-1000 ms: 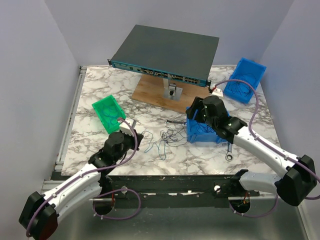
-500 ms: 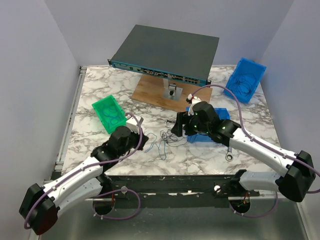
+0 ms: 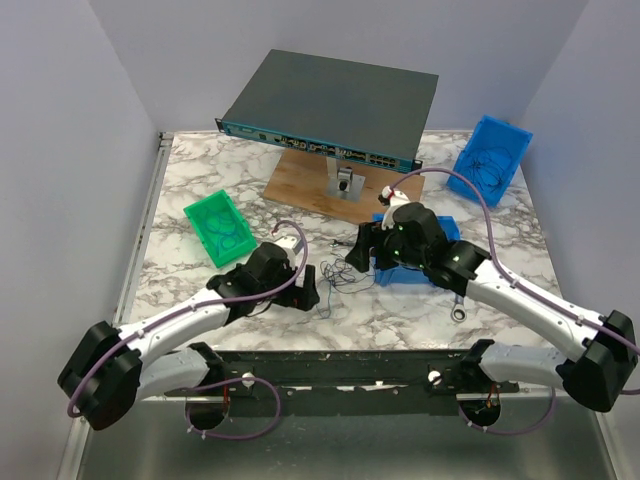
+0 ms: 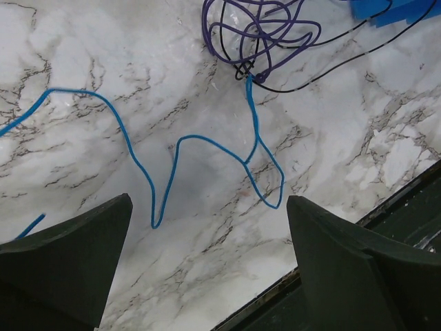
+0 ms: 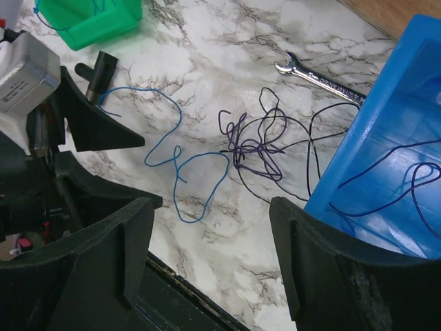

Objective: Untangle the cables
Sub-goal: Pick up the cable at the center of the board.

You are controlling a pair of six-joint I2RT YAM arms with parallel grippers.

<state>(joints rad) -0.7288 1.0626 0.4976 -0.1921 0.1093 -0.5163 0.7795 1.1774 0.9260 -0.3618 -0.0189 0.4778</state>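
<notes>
Purple-black cables (image 4: 258,34) knotted, blue strand (image 4: 178,141) trailing, left gripper (image 4: 207,207) wide, right gripper (image 5: 210,207) wide

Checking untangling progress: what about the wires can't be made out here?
Top view: cables too fine to trace crossings.
Left wrist: blue wire runs off the left edge; purple tangle cut by the top edge.
Right wrist: wires inside the blue bin cut by the right edge.

Marble-patterned table (image 3: 200,170). A network switch (image 3: 330,100) sits raised on a stand over a wooden board (image 3: 300,185), far centre. Green bin (image 3: 220,228) at left. One blue bin (image 3: 492,158) in the far right corner, a second blue bin (image 5: 386,124) mid-table. A wrench (image 3: 458,312) lies just beside the second bin.
</notes>
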